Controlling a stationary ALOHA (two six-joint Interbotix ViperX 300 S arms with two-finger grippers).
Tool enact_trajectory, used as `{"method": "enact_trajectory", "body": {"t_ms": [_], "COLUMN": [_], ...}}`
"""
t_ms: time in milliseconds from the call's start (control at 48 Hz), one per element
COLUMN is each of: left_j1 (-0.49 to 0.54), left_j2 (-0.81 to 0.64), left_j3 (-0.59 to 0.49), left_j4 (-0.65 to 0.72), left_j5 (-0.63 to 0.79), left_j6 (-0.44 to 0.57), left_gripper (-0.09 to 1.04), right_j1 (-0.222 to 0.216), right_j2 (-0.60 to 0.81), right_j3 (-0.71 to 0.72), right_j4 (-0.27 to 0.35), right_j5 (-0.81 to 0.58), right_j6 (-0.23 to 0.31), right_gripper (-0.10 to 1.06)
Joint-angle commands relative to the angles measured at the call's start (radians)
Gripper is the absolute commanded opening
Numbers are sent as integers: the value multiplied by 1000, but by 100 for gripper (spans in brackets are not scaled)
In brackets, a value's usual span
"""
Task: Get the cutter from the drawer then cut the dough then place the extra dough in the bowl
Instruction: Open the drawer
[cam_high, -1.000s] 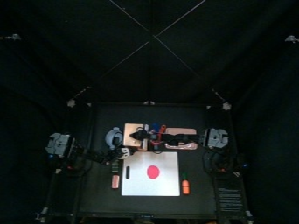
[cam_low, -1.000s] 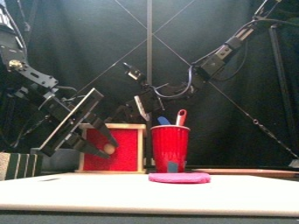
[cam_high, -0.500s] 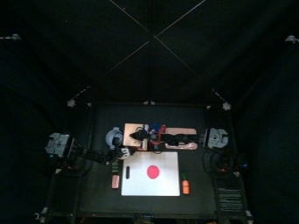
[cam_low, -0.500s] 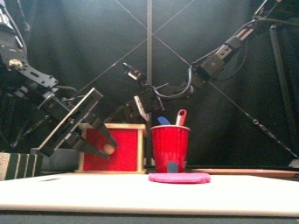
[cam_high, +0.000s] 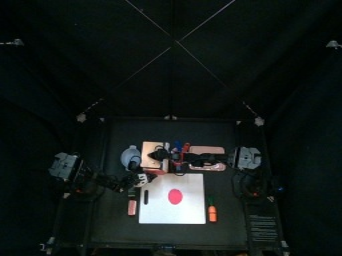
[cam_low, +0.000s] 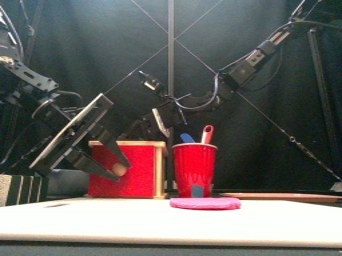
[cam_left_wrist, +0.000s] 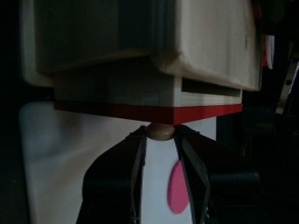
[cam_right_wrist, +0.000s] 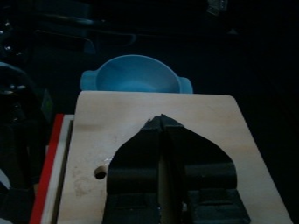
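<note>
dough (cam_high: 174, 195), a flat red disc, lies in the middle of the white cutting board (cam_high: 195, 184) at the front of the tabletop (cam_high: 112, 226). in the front view it shows as a low pink slab toward the board's far edge. behind the board stands the wooden box (cam_high: 160, 148), its red drawer front (cam_low: 144, 176) facing forward and looking closed against the box. the blue-grey bowl (cam_high: 130, 157) sits just beside the box, toward the side the left arm comes from. the red cup (cam_low: 195, 170) stands on the box's other side, with a blue knife (cam_low: 187, 138) and a red knife (cam_low: 206, 133) poking out of its top.

the left pincer (cam_left_wrist: 159, 140) is at the drawer front. its jaws are drawn in narrow, and their tips sit against either side of the small round knob (cam_left_wrist: 156, 131), so it appears to have hold of the knob. the arm slants down to it from the left.

the right pincer (cam_right_wrist: 162, 124) is over the box's pale top. its jaws are pressed together with nothing between them, and their tips are down on the wood. the bowl lies beyond the box's far edge in the right wrist view.

a small orange toy (cam_high: 211, 213) lies on the tabletop just off the board's front right corner.
</note>
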Motion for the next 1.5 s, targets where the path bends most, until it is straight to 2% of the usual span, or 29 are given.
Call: {"method": "enact_trajectory", "body": {"t_ms": [21, 417, 1271, 1500], "left_j1": [-49, -133, -152, -150], "left_j2": [-3, -11, -37, -35], "left_j3": [-9, -46, -55, -41], "left_j4": [-12, -72, -80, -60], "left_j5": [25, 26, 37, 0], "left_j6": [0, 0, 3, 9], "left_gripper": [55, 55, 55, 61], "right_j1": [12, 0, -12, -11], "right_j2": [-2, -3, -3, -2], "right_j3": [3, 2, -20, -23], "right_j4": [-3, -3, -8, -8], "right_j5": [26, 35, 66, 67], "right_j6": [2, 2, 0, 0], "right_gripper": [2, 2, 2, 2]}}
